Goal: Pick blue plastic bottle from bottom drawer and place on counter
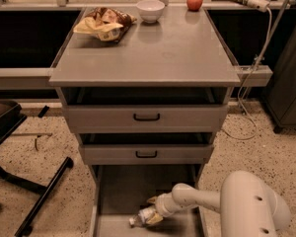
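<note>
one tool (154, 210), spread, beside one blue plastic bottle (142, 217) in the bottom drawer (118, 191).

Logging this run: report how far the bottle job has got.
Done: the bottom drawer stands open. In hand: the gripper is down inside it at the blue plastic bottle, which lies on the drawer floor, not lifted. Left: raise it and set it on the counter.
</note>
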### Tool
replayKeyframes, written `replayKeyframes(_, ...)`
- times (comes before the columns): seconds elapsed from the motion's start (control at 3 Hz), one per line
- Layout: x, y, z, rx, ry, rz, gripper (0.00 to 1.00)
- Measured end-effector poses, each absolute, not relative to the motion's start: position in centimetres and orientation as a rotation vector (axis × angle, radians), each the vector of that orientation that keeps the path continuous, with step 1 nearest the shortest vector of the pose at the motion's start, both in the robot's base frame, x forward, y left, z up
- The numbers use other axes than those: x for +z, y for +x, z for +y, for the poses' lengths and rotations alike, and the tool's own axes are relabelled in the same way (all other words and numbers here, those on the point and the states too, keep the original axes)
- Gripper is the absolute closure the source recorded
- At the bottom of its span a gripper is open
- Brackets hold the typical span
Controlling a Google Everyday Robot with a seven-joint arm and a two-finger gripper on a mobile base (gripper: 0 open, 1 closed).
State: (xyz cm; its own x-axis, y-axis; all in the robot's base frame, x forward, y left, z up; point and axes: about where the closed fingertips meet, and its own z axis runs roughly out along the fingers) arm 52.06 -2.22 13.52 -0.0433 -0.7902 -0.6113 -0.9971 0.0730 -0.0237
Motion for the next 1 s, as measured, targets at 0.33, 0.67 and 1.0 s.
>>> replayKeyframes(0.33,13.5,52.1,-2.2,0.578,-1.767,1.886,0.65)
replayKeyframes(0.67,15.9,51.3,-3.7,0.559,-1.694,1.870,0.88)
replayKeyframes(1.0,22.4,49.9,-5.1,0.537,-1.638,1.752,1.00)
